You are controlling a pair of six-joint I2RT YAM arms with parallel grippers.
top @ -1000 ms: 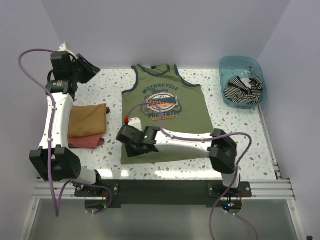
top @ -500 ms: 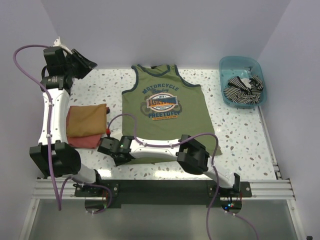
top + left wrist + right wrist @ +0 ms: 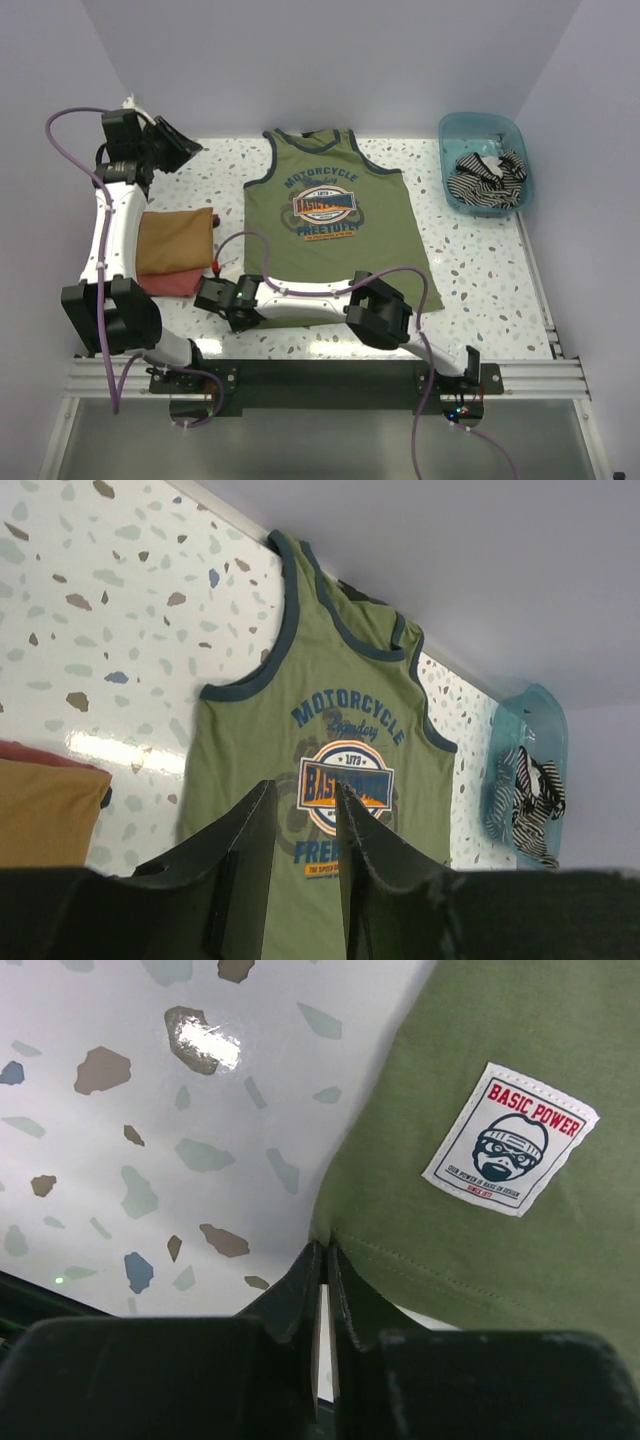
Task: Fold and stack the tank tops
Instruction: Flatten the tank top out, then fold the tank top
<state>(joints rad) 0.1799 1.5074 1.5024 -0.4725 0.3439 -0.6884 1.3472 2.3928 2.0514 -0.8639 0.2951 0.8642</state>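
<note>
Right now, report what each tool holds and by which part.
The right tool pinches the olive-green tank top by the hem corner nearest the robot's left. The left tool, jaws apart in the air, holds nothing.

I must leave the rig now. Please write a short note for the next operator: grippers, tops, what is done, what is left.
Left gripper: open, empty, raised over the far left corner.
Right gripper: shut on the near left hem corner of the green top.
It lies flat, unfolded, mid-table. Striped top: crumpled in the blue bin, far right.
Done: two folded cloths stacked at left.
Left: fold both tops, stack them.
</note>
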